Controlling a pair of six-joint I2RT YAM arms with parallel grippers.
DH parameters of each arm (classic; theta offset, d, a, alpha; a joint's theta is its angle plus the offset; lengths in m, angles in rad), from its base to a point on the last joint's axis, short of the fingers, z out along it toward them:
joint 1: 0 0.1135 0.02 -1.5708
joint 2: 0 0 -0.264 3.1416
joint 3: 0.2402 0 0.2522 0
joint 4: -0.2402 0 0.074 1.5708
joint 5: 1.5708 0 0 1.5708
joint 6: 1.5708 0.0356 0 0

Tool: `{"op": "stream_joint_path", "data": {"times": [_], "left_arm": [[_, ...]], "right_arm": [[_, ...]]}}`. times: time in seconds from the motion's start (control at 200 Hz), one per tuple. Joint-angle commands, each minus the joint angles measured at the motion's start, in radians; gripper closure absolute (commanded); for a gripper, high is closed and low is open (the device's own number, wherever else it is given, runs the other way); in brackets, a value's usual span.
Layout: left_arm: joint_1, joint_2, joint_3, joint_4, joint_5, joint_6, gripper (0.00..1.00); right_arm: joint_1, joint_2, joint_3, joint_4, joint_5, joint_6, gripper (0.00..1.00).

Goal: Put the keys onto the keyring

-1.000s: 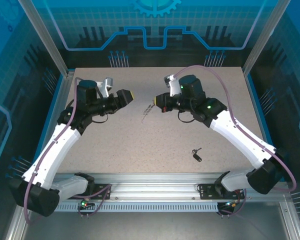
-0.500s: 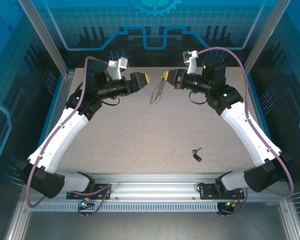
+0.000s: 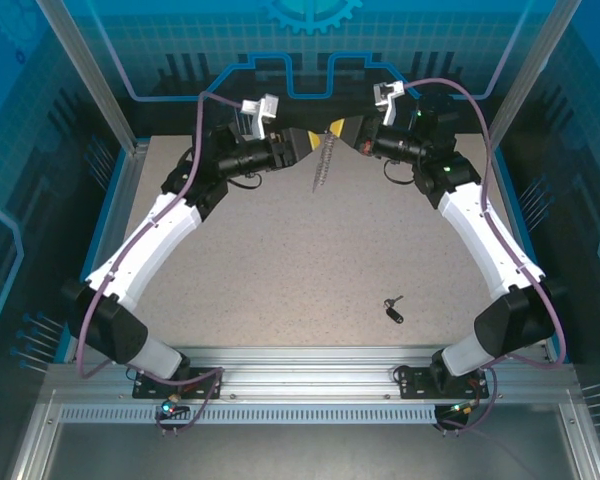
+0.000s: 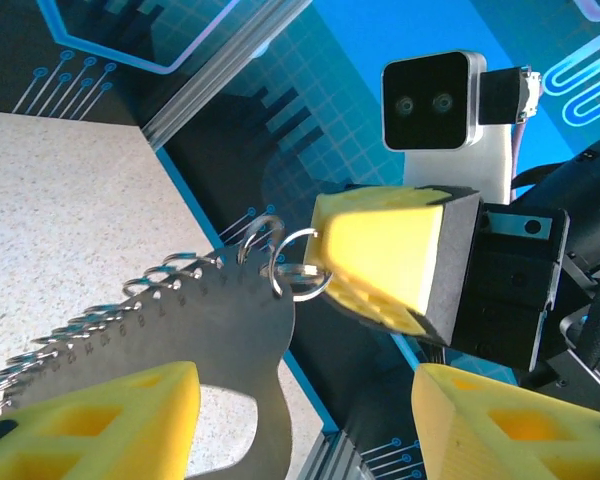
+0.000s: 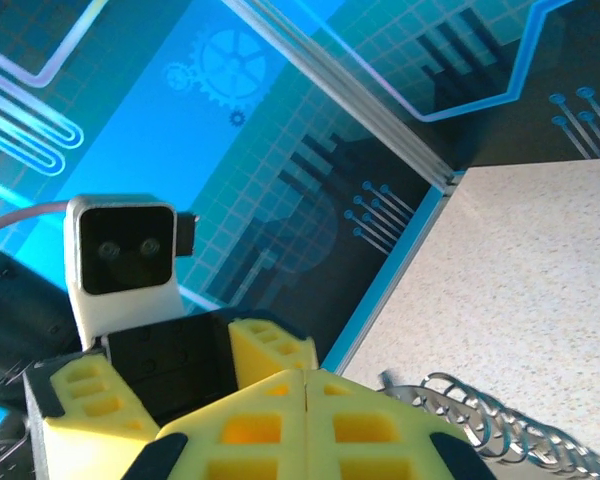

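Blue printed panels on three sides, alloy frame, speckled beige surface below

- Keyring: off the surface, hanging in the air at the far edge between the two arms. The left wrist view shows it as a dark grey flat piece with a row of small rings through holes along one rim
- Right fingers: pressed together on the end ring, carrying the keyring
- Left fingers: standing wide, level with the keyring's top end, not pinching it. I cannot tell whether a pad touches it
- Key: flat on the surface, well apart from the keyring, toward the arm bases and on the right arm's side of it. Black head, short blade, nothing near it

My read: I'm at the stage of steadying the keyring; no key is threaded yet, so the task is early.

To do this step well:
- close the left fingers on the flat body, clear of the rings, so one ring is free to be worked
- keep the right pinch light, since a thin ring may twist or slip out
- bring the keyring down nearer the key before going for it, as the key is tiny and will skate if nudged
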Motion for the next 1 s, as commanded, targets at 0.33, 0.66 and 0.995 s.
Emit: {"op": "stream_joint_path", "data": {"times": [0.33, 0.66, 0.995], "left_arm": [[0.027, 0.045, 0.100, 0.136, 0.112, -0.021, 0.45], [0.029, 0.063, 0.091, 0.215, 0.153, -0.076, 0.44], [0.028, 0.066, 0.053, 0.338, 0.177, -0.166, 0.46]], "right_arm": [[-0.024, 0.018, 0.079, 0.092, -0.162, 0.041, 1.00], [-0.026, 0.023, 0.077, 0.145, -0.175, 0.097, 1.00], [-0.024, 0.016, 0.050, 0.193, -0.176, 0.141, 1.00]]}}
